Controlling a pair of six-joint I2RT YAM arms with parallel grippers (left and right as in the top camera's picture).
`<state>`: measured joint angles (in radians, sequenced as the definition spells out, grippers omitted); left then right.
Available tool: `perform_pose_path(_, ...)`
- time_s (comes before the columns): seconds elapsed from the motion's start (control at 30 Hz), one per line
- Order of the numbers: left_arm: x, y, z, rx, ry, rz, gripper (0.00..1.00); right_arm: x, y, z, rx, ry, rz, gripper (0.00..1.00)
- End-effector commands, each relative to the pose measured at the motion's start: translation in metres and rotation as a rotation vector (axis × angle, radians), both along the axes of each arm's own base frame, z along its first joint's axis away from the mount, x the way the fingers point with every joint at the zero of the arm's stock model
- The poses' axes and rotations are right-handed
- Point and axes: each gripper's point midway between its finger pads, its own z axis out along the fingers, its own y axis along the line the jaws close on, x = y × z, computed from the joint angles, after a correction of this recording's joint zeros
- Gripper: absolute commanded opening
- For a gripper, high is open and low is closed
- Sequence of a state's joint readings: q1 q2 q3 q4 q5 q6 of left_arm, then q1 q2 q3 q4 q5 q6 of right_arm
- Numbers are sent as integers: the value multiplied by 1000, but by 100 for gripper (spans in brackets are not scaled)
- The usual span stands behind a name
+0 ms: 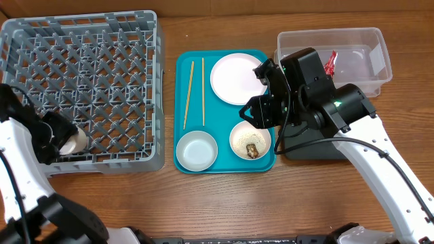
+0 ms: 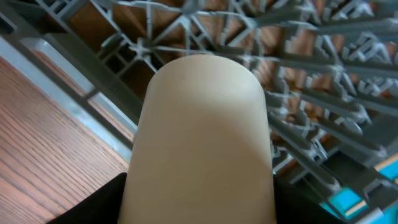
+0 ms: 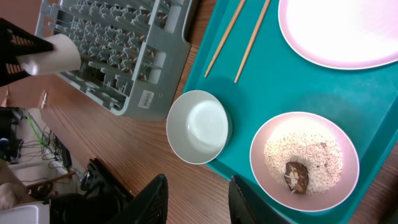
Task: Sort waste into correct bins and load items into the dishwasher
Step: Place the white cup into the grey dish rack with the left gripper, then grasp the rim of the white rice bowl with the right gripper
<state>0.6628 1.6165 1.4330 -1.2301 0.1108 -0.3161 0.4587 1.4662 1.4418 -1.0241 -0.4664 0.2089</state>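
My left gripper (image 1: 60,139) is shut on a cream cup (image 1: 76,140), held over the front left corner of the grey dish rack (image 1: 150,81). The cup fills the left wrist view (image 2: 202,137) and also shows in the right wrist view (image 3: 55,53). My right gripper (image 1: 256,112) is open and empty above the teal tray (image 1: 224,166); its fingers (image 3: 198,196) hover over the tray near the pink bowl. The tray holds a pink bowl of rice with a brown scrap (image 1: 250,141), a white plate (image 1: 237,78) and two chopsticks (image 1: 194,93).
A clear plastic bin (image 1: 369,68) at the back right holds a red wrapper (image 1: 330,63). A dark grey base (image 1: 313,146) stands beside the tray on its right. Wooden table (image 1: 224,196) along the front.
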Motion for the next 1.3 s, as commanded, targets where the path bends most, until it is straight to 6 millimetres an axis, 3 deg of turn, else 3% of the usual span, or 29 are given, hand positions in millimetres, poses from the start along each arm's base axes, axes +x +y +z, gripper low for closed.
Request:
perform_pose_path(0.0,4,1,-13,-76,-1,37,60,1,0,10,9,-27,-2,34)
perform_pose_path(0.1,7,-2,-26,-123,19,35,63,1,1,10,10,-29,-2,34)
perform_pose_path(0.27,6,-5,-34,-155,40,36,91,1,0,10,9,-26,-2,34)
perform_pose_path(0.37,9,-7,-28,-164,27,34,93,1,0,10,8,-27,-1,34)
perform_pose_path(0.4,10,-8,-22,-172,20,28,93,1,0,10,8,-27,-1,39)
perform_pose_path(0.47,16,-11,-6,-185,-17,-14,92,1,0,10,9,-27,-2,44)
perform_pose_path(0.57,31,-20,31,-198,-118,-114,80,-1,3,10,9,-30,7,44)
perform_pose_path(0.67,55,-51,87,-198,-314,-314,77,-4,11,5,-23,-38,21,43)
perform_pose_path(0.77,64,-95,139,-118,-469,-546,79,-4,15,-15,-135,-26,-46,43)
perform_pose_path(0.93,50,-158,188,40,-582,-810,82,-5,26,-52,-274,14,-119,42)
perform_pose_path(1.07,29,-193,213,123,-644,-923,82,0,30,-98,-383,83,-186,35)
perform_pose_path(1.27,-4,-215,245,177,-758,-981,83,5,29,-169,-510,206,-218,34)
